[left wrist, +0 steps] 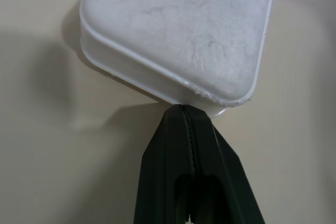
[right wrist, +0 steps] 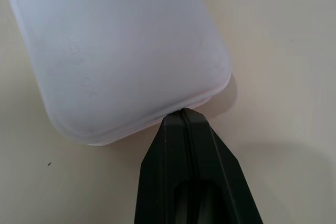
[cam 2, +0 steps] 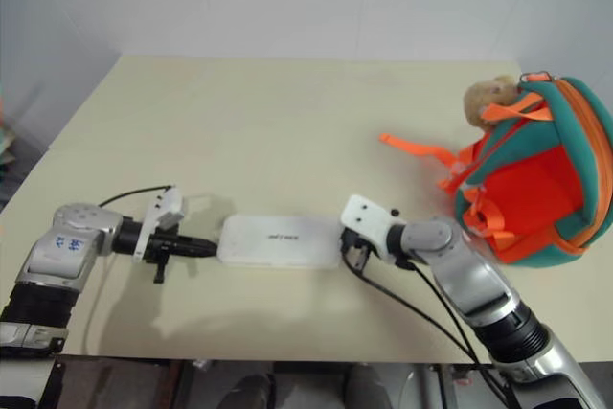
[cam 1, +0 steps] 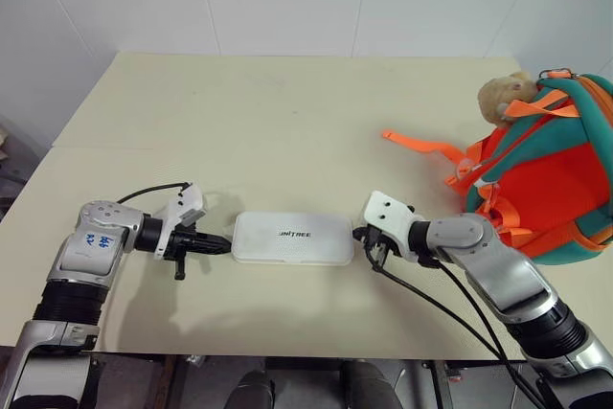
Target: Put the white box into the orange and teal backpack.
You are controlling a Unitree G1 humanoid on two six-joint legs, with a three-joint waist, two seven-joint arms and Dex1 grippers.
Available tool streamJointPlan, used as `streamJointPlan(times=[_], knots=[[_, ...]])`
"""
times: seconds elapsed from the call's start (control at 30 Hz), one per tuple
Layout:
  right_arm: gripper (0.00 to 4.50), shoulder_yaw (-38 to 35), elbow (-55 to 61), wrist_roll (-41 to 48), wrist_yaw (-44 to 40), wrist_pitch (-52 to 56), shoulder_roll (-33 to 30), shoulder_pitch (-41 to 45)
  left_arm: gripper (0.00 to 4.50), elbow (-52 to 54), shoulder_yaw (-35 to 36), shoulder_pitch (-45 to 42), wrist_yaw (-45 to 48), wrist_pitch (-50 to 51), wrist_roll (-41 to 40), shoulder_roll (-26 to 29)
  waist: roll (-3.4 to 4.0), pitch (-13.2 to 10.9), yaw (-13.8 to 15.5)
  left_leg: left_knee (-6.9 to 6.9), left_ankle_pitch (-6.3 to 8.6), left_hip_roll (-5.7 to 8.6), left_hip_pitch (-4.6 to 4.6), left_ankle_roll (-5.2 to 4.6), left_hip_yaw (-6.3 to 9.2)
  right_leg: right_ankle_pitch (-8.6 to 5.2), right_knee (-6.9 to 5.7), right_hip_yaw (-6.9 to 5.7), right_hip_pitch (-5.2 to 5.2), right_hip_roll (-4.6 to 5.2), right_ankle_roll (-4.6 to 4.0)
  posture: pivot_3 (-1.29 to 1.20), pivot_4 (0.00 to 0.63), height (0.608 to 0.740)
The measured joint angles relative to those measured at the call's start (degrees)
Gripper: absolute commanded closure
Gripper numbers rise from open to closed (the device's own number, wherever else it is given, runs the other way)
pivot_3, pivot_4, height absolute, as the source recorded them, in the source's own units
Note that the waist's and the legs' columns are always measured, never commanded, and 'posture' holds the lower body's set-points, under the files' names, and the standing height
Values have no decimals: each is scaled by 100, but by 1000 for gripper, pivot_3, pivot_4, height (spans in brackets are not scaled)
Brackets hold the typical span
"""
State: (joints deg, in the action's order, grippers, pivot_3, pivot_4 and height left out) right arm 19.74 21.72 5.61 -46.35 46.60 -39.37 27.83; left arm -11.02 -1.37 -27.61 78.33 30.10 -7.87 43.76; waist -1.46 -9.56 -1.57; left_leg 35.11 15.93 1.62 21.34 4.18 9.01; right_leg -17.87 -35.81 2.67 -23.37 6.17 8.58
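Early in the task, judging by the layout: flat white rectangular box with rounded corners and dark lettering (cam 1: 292, 238) lying flat on the cream table (cam 1: 249, 112), not yet lifted, well apart from the small orange and teal fabric backpack (cam 1: 556, 174). Backpack standing to the right of the box and farther back, near the table's right edge, orange inside panel facing the box, opening apparently ready. Left gripper (cam 1: 222, 246) at the box's left short end, black fingers (left wrist: 186, 145) pressed together, tips touching the box's rim. Right gripper (cam 1: 362, 234) at the box's right short end, fingers likewise closed, tips against the edge. Nothing clamped between either pair of fingers; box seemingly pinched end to end between the two closed tips. Left to do: raise the box, carry it over to the backpack, slide it in. Around the box: loose orange webbing strap (cam 1: 421, 145) trailing on the table between box and backpack, a possible snag; tan plush toy (cam 1: 505, 96) on the backpack's top, beside the opening.
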Motion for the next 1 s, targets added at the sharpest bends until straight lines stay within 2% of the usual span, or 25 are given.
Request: streamJointPlan(times=[0.33, 1.0], knots=[[4380, -103, 68, 0, -93, -15, -142, -157, 4500, 849, 15, 486, -138, 558, -260, 23, 0, 0, 2, 0, 4, 0, 0, -4, -6, 0, 4, 5, 1, 2, 0, 0, 150, 740], [4380, -67, 222, 1, -309, -37, -222, -236, 4500, 578, 232, 569, -610, 235, -528, -35, 0, 0, 4, 1, 4, 0, -1, -4, -8, 2, 7, 7, 0, 2, -2, 0, 150, 740]])
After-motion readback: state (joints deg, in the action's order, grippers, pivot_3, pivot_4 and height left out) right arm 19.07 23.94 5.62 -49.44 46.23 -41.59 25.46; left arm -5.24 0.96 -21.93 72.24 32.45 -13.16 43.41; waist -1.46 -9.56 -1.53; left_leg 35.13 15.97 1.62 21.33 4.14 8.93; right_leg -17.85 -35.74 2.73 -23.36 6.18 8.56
